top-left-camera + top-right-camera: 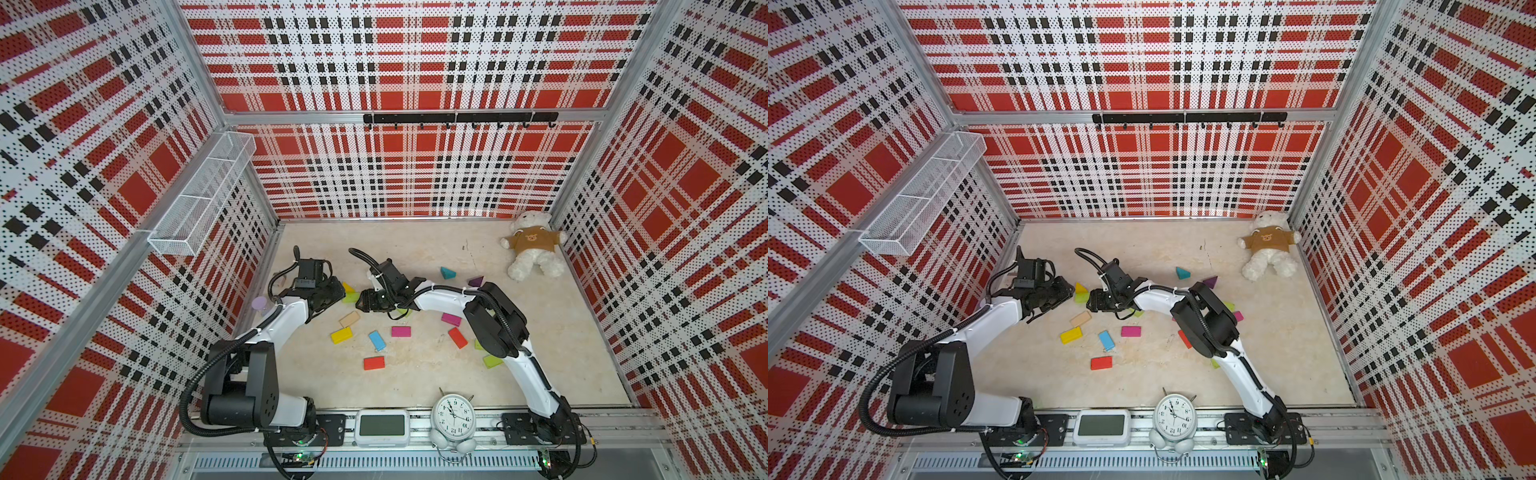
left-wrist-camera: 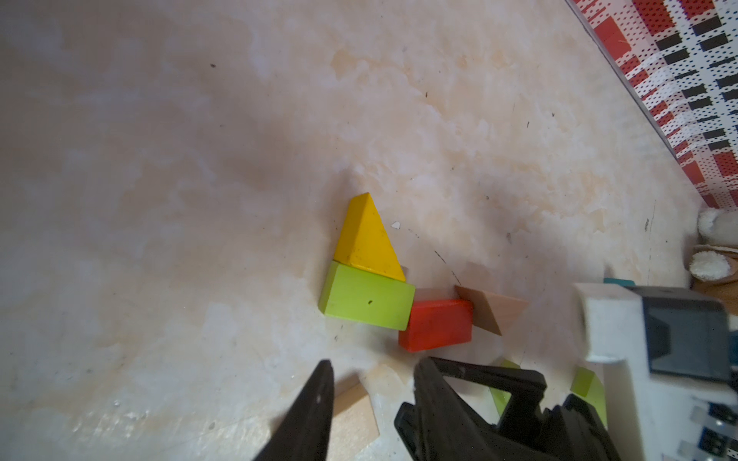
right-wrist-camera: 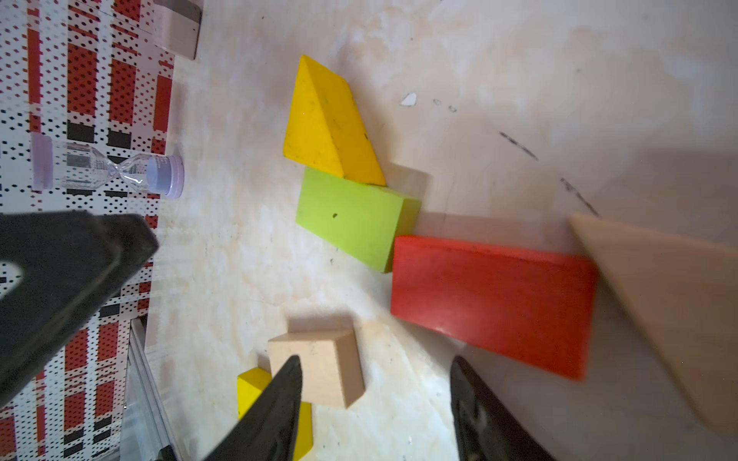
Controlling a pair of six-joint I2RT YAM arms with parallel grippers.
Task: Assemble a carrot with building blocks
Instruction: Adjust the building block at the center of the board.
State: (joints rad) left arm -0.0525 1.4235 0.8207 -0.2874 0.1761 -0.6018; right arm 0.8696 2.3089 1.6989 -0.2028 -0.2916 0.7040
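The yellow triangle (image 2: 365,239), lime green block (image 2: 365,297), red block (image 2: 437,325) and tan triangle (image 2: 493,313) are lying in a touching row on the table (image 2: 159,159); any low sideways sweep is risking knocking them crooked. The right gripper (image 3: 375,403) is hovering just beside the red block, jaws apart and empty, while the left gripper (image 2: 375,399) is angling toward the row, likewise parted and empty

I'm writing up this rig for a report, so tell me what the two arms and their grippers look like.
Both the left arm and right arm have glossy white link shells between black joint housings. A black ribbed cable hose runs along each, tied with white zip ties. The left gripper and right gripper are matte black with tapered, pointed fingers.
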